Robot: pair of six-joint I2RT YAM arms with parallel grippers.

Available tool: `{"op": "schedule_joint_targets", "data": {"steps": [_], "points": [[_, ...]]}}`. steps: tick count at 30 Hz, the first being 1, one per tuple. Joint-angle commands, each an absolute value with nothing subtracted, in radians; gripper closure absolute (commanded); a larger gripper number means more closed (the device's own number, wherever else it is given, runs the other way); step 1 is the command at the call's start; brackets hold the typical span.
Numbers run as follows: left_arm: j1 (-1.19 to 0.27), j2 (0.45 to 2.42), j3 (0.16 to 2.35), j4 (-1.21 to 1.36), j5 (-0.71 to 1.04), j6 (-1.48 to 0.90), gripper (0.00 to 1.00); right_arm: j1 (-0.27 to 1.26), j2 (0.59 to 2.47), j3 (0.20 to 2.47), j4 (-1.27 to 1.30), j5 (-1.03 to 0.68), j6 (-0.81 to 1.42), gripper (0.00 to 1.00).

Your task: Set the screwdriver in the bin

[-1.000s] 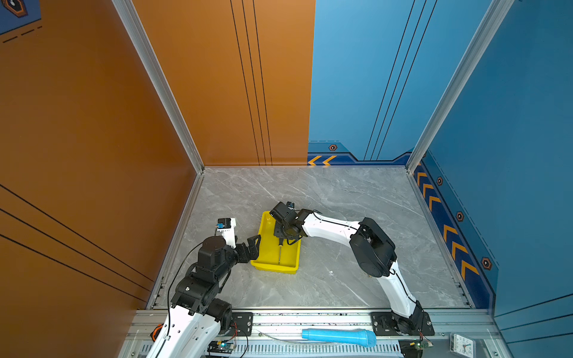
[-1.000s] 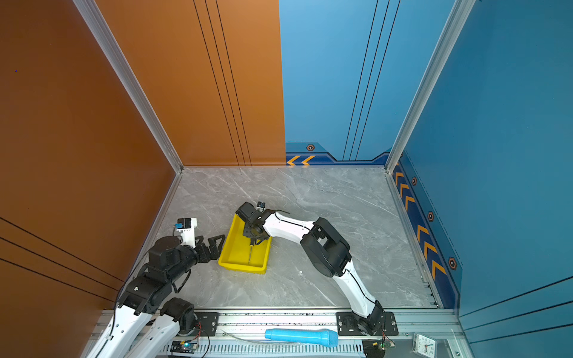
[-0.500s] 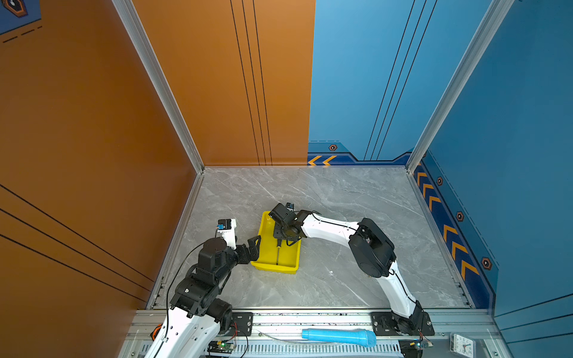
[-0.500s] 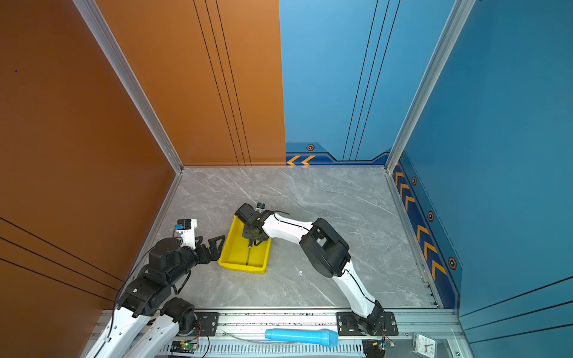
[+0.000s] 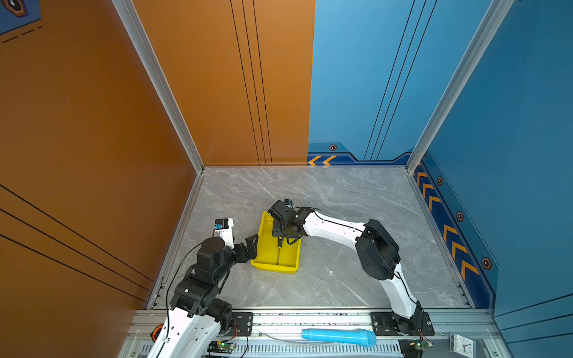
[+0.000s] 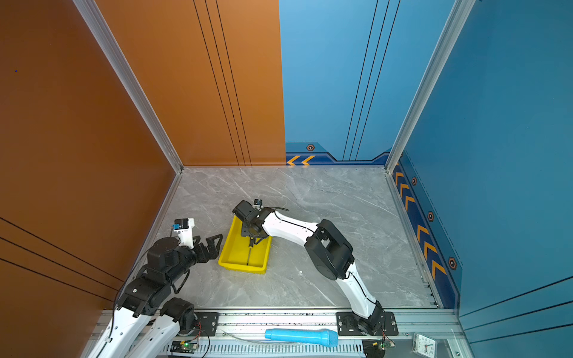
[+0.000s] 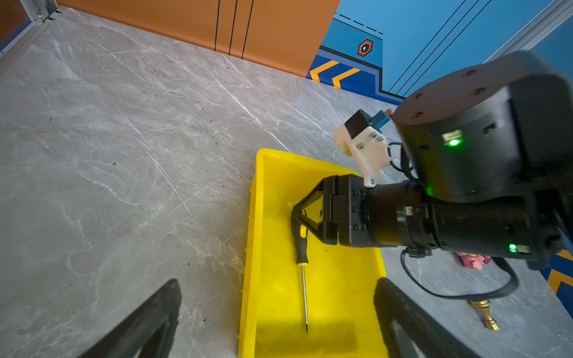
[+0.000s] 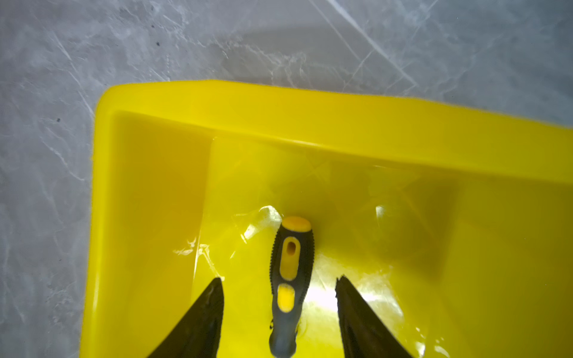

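Well, screwdriver (image 7: pixel 303 269) lies flat inside the bin (image 7: pixel 252 248); shaft cut off in right wrist view, handle mostly hidden under right gripper (image 8: pixel 279 279) in both top views. Its jaws stand apart either side of the handle, not touching. Empty left gripper (image 5: pixel 252 246) spread wide, just beside bin rim. Open marble floor (image 5: pixel 341 192) beyond.

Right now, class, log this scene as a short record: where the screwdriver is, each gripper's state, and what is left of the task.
screwdriver: lying flat on the floor of the bin, held by nothing
bin: yellow, between the two arms
right gripper: open, fingers on either side of the handle with gaps showing
left gripper: open, close by the bin's side, holding nothing
brass piece: outside the bin
task: screwdriver is in the bin; probably only pulling the right gripper away remains
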State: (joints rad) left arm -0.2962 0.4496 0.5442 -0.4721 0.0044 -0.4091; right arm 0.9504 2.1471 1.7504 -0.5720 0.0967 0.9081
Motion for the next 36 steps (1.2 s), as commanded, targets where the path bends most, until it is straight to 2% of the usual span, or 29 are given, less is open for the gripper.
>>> {"op": "schedule_joint_targets", "data": {"steps": [1, 14, 19, 21, 29, 36], "points": [[-0.278, 0.451, 0.538, -0.458, 0.031, -0.403, 0.02, 0.959, 2.057, 1.773, -0.635, 0.153, 0.863, 0.36], [-0.213, 0.545, 0.542, -0.395, 0.079, -0.382, 0.02, 0.953, 1.891, 1.767, -0.699, 0.320, 0.683, 0.13], [-0.194, 0.626, 0.546, -0.367, 0.073, -0.367, 0.02, 0.901, 1.809, 1.705, -0.699, 0.388, 0.588, 0.06], [-0.190, 0.658, 0.553, -0.367, 0.049, -0.365, 0.02, 0.872, 1.772, 1.669, -0.698, 0.416, 0.545, 0.00], [-0.173, 0.771, 0.587, -0.357, -0.030, -0.337, 0.02, 0.649, 1.585, 1.442, -0.590, 0.425, 0.445, 0.00], [-0.153, 0.809, 0.597, -0.376, -0.247, -0.301, 0.02, 0.410, 1.372, 1.121, -0.327, 0.371, 0.436, 0.00]]}}
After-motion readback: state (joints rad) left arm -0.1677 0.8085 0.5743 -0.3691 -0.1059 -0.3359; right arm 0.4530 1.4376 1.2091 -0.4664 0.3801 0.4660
